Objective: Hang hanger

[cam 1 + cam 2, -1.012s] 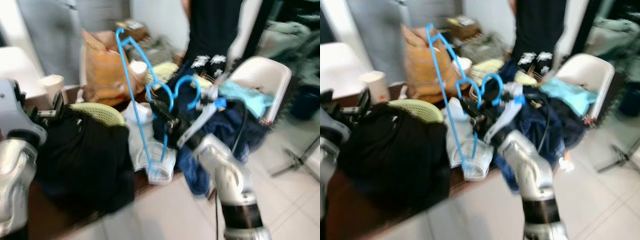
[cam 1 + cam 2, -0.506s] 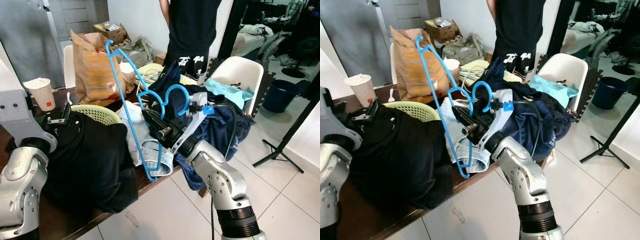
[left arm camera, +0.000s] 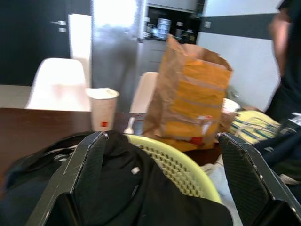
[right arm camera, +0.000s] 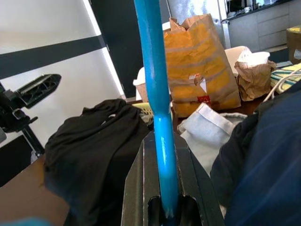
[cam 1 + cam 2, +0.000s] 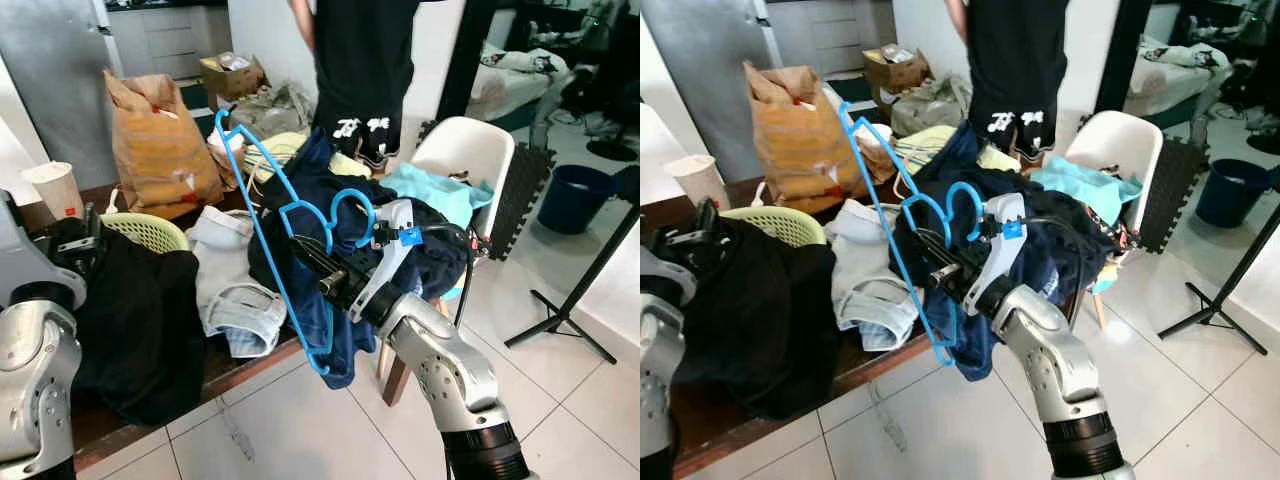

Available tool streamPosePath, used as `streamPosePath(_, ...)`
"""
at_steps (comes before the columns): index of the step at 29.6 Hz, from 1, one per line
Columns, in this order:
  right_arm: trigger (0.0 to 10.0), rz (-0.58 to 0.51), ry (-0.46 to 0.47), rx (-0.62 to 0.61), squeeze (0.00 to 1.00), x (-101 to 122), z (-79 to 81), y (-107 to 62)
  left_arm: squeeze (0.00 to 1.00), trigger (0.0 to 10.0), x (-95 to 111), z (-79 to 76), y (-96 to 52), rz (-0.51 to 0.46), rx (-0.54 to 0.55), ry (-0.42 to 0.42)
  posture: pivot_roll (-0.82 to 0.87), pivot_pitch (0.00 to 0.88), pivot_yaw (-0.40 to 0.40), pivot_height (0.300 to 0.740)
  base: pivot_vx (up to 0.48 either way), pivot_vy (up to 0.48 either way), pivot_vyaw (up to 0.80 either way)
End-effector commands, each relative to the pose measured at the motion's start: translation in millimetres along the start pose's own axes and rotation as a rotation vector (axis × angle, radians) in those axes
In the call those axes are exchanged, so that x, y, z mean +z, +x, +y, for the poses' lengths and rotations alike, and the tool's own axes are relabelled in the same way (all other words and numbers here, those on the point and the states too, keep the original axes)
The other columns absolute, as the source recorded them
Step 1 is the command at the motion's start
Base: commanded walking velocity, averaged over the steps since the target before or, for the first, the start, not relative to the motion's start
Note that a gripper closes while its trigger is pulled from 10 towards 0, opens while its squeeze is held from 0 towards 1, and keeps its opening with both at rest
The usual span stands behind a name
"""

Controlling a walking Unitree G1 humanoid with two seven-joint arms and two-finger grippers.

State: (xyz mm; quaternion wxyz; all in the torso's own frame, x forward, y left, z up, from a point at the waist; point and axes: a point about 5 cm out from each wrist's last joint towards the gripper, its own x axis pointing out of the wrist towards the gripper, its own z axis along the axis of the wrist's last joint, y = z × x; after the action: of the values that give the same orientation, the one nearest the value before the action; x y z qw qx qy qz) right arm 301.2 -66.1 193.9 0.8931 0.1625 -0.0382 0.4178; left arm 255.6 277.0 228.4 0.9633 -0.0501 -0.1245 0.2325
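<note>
A blue plastic hanger (image 5: 245, 175) stands tilted in front of me, hook toward the chair side, over the table's front edge. My right gripper (image 5: 305, 255) is shut on its shoulder arm near the hook; in the right wrist view the blue bar (image 4: 157, 94) runs straight out from between the closed fingers (image 4: 188, 160). My left gripper (image 3: 160, 141) is open with nothing between its fingers, held low on the left over a black garment (image 5: 140, 310) and a yellow-green basket (image 5: 145, 230).
The dark table (image 5: 250, 365) holds a brown paper bag (image 5: 160, 140), a paper cup (image 5: 55, 190) and piles of clothes (image 5: 235, 290). A person in black (image 5: 355, 60) stands behind. A white chair (image 5: 470, 150) holds more clothes; a blue bucket (image 5: 575, 195) and tiled floor lie right.
The view has swung to the right and sharpened, so the table's things sit further left. The hanger stays gripped in my right gripper. The left gripper stays open.
</note>
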Motion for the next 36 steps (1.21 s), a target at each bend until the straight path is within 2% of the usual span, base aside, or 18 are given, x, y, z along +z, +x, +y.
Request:
streamPosePath(1, 10.0, 0.007, -0.006, 0.005, 0.00, -3, 0.9, 1.2, 0.00, 10.0, 0, 8.4, 1.6, -0.003, 0.034, 0.027, 0.05, 0.000, 0.000, 0.740, 0.000, 0.000, 0.00)
streamPosePath(4, 10.0, 0.032, -0.015, -0.005, 0.00, -10, -1.1, 0.4, 0.00, 10.0, -1, 22.1, 2.8, 0.000, 0.088, 0.062, 0.06, 0.000, -0.003, 0.740, 0.000, 0.000, 0.00)
streamPosePath(7, 10.0, 0.052, -0.023, -0.015, 0.00, -16, -2.7, -0.7, 0.00, 10.0, -11, 36.8, 1.8, 0.038, 0.142, 0.091, 0.05, 0.000, -0.003, 0.740, 0.000, 0.000, 0.00)
streamPosePath(9, 10.0, 0.052, -0.023, -0.015, 0.00, -16, -2.7, -0.7, 0.00, 10.0, -11, 36.8, 1.8, 0.038, 0.142, 0.091, 0.05, 0.000, -0.003, 0.740, 0.000, 0.000, 0.00)
streamPosePath(11, 10.0, 0.055, -0.026, -0.018, 0.00, -17, -2.8, -1.2, 0.00, 10.0, -22, 39.0, 1.1, 0.076, 0.138, 0.079, 0.05, 0.000, -0.005, 0.740, 0.000, 0.000, 0.00)
streamPosePath(19, 10.0, 0.055, -0.032, -0.020, 0.00, -17, -3.7, -1.9, 0.00, 10.0, -27, 29.7, 1.8, 0.090, 0.089, 0.061, 0.04, 0.000, -0.007, 0.740, 0.000, 0.000, 0.00)
streamPosePath(22, 10.0, 0.043, -0.035, -0.014, 0.00, -16, -3.9, -2.3, 0.00, 10.0, -22, 15.9, 2.1, 0.060, 0.001, 0.054, 0.04, 0.000, -0.009, 0.740, 0.000, 0.000, 0.00)
streamPosePath(26, 10.0, 0.028, -0.031, 0.002, 0.00, -14, -3.0, -3.0, 0.00, 10.0, -17, 9.8, 2.0, 0.035, -0.038, 0.068, 0.05, 0.000, -0.014, 0.740, 0.000, 0.000, 0.00)
streamPosePath(32, 10.0, 0.003, -0.029, 0.053, 0.00, -9, 1.9, -2.3, 0.00, 10.0, -11, -3.3, 0.8, 0.003, -0.094, 0.099, 0.06, 0.000, -0.013, 0.740, 0.000, 0.000, 0.80)
streamPosePath(36, 10.0, -0.006, -0.022, 0.093, 0.00, -9, 7.5, -0.6, 0.00, 10.0, -11, -15.1, 0.0, 0.007, -0.131, 0.087, 0.06, 0.000, -0.012, 0.740, 0.000, 0.000, 0.79)
